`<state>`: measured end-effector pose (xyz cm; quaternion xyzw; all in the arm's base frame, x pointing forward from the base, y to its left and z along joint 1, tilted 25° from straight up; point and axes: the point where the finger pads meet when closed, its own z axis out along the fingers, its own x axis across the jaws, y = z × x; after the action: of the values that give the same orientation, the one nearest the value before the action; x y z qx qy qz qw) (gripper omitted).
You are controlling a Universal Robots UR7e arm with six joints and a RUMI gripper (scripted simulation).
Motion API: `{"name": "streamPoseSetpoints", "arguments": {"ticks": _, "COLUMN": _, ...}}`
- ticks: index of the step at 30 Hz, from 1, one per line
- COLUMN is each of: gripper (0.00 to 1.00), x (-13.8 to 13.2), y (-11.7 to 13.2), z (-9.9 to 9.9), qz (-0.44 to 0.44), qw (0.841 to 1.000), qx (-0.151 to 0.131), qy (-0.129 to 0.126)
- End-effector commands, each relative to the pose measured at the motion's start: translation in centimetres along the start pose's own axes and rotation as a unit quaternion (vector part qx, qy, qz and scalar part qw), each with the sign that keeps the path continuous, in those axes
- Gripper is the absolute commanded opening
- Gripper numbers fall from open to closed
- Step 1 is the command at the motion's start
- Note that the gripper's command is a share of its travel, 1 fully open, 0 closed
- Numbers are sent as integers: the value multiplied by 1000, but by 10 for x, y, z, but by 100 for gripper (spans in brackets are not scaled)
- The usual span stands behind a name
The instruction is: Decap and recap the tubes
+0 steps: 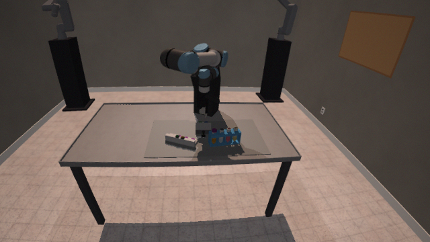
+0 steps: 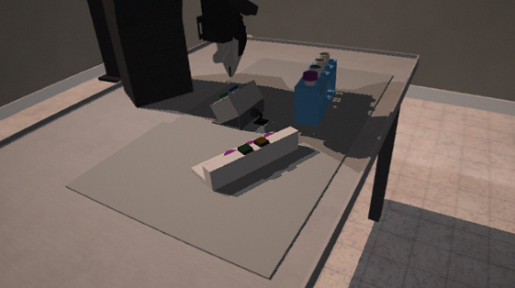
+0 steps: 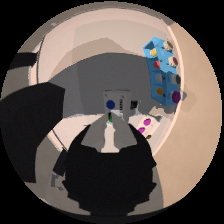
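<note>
My gripper (image 1: 202, 115) (image 2: 230, 75) (image 3: 110, 112) is shut and empty, fingertips down, above the grey key housing (image 1: 203, 128) (image 2: 248, 102) (image 3: 123, 96). Its blue key (image 2: 234, 89) (image 3: 110, 104) shows; the green key (image 2: 223, 94) (image 3: 110, 119) is partly behind the fingertips in the wrist view. The blue DS rack (image 2: 307, 103) holds four tubes. Tube 4 wears a purple cap (image 1: 214, 130) (image 2: 310, 75) (image 3: 176, 97); the other three look uncapped. Three magenta caps lie in the white cap tray (image 1: 188, 143) (image 2: 255, 164). The green lamp (image 2: 245, 149) looks dark, the amber lamp (image 2: 261, 141) dull orange-brown.
The key housing stands between the cap tray and the rack, nearer the arm's base. A small black part (image 2: 257, 114) (image 3: 134, 104) sits beside the housing. The rack stands upright near the mat's (image 1: 154, 151) (image 2: 151, 189) far side in the exterior view.
</note>
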<state>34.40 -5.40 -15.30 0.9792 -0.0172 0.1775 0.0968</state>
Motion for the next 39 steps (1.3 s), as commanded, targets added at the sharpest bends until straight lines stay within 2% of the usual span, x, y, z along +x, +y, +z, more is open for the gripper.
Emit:
{"name": "streamPoseSetpoints", "arguments": {"ticks": 1, "gripper": 0, "x": -4, "y": -8, "z": 5, "qz": 1, "qw": 1000, "qx": -8, "qy": 15}}
{"name": "streamPoseSetpoints", "arguments": {"ticks": 23, "gripper": 0, "x": -9, "y": -17, "z": 7, "qz": 1, "qw": 1000, "qx": -8, "qy": 15}}
{"name": "streamPoseSetpoints", "arguments": {"ticks": 27, "gripper": 0, "x": -6, "y": -17, "z": 19, "qz": 2, "qw": 999, "qx": -10, "qy": -51}}
{"name": "streamPoseSetpoints", "arguments": {"ticks": 29, "gripper": 0, "x": -6, "y": -17, "z": 19, "qz": 2, "qw": 999, "qx": -10, "qy": -51}}
{"name": "streamPoseSetpoints", "arguments": {"ticks": 33, "gripper": 0, "x": -4, "y": -17, "z": 26, "qz": 2, "qw": 993, "qx": -11, "qy": -115}}
{"name": "streamPoseSetpoints", "arguments": {"ticks": 39, "gripper": 0, "x": -4, "y": -17, "z": 26, "qz": 2, "qw": 993, "qx": -11, "qy": -115}}
